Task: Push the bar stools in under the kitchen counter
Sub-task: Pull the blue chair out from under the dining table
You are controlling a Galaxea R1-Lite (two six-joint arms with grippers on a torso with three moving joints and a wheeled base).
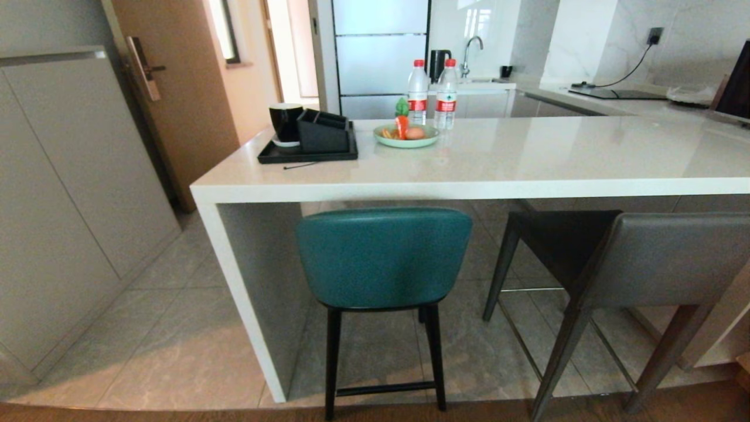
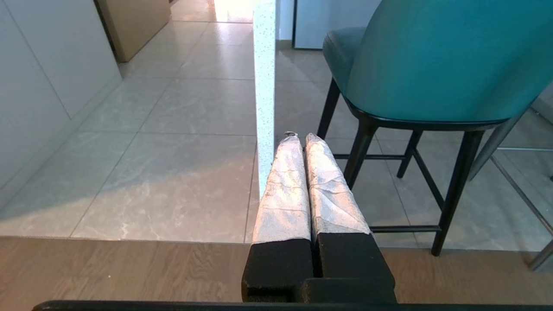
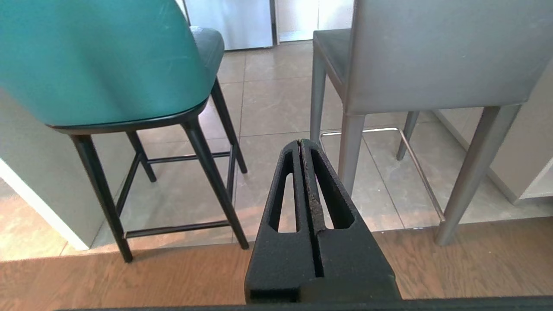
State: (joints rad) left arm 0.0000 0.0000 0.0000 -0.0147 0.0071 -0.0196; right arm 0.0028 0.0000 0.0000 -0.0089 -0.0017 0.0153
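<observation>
Stools stand at the counter [image 1: 469, 158]: teal stool [image 1: 384, 258] at lower centre beside the end panel, grey stool [image 1: 656, 264] at lower right. Left gripper [image 2: 301, 137] and right gripper [image 3: 300, 141] hang pinched together, empty, apart from both.

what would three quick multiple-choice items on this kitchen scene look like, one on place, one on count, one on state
1. Where does the teal stool stand?
A. by the counter's end panel
B. right of the grey stool
C. on the counter

2. How many water bottles stand on the counter?
A. one
B. two
C. four

3. How are the left gripper and right gripper set?
A. both open
B. both shut, empty
C. one gripping a stool leg

Answers: A, the panel sits just left of it; B, two red-capped bottles; B, fingers pressed together, holding nothing.
</observation>
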